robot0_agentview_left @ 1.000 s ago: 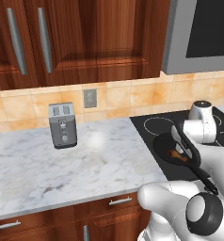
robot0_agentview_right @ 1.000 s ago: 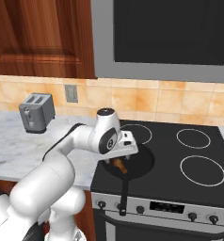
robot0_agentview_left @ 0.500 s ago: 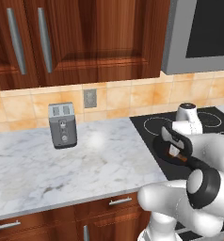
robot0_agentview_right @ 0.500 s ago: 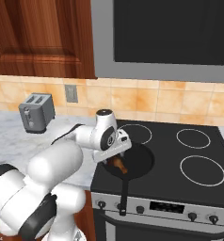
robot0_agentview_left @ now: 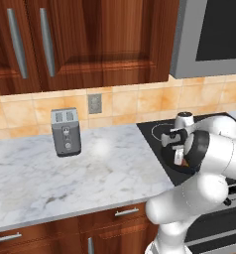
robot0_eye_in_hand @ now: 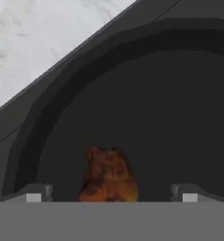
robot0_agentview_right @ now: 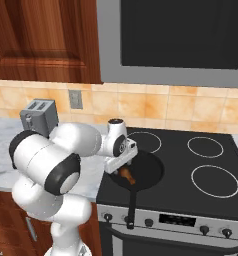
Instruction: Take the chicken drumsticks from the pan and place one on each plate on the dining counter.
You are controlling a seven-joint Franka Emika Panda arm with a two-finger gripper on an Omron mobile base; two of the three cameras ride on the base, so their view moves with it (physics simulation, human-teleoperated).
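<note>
One drumstick [robot0_eye_in_hand: 108, 176] is plainly visible, lying on the floor of the black pan [robot0_eye_in_hand: 180, 108] and framed between the two finger tips in the hand view. The gripper [robot0_agentview_right: 120, 161] hangs low over the near left part of the pan, which sits on the stovetop [robot0_agentview_right: 211, 160] with its long handle [robot0_agentview_right: 132, 206] pointing toward the front edge of the range. The jaws stand wide, one tip on either side of the meat, and nothing is held. That spread appears deliberate: it gives clearance to pass down both flanks of the piece before any closing. In the right base view the orange-brown piece [robot0_agentview_right: 126, 174] shows just below the hand, near the handle root. In the left base view the hand [robot0_agentview_left: 178, 149] points down into the pan beside the edge of the marble worktop [robot0_agentview_left: 65, 178]. Whether the tips touch the pan floor or the meat cannot be told.

A second piece of chicken cannot be made out; it may be hidden by the hand. A toaster [robot0_agentview_left: 65, 131] stands well apart on the worktop by the tiled wall, clear of the work.

Judgement: the step in hand is the first pick-up, and nothing has been delivered. The glossy, rounded meat may slip if the closing falls off-centre, so the grip should land across its thick middle.
</note>
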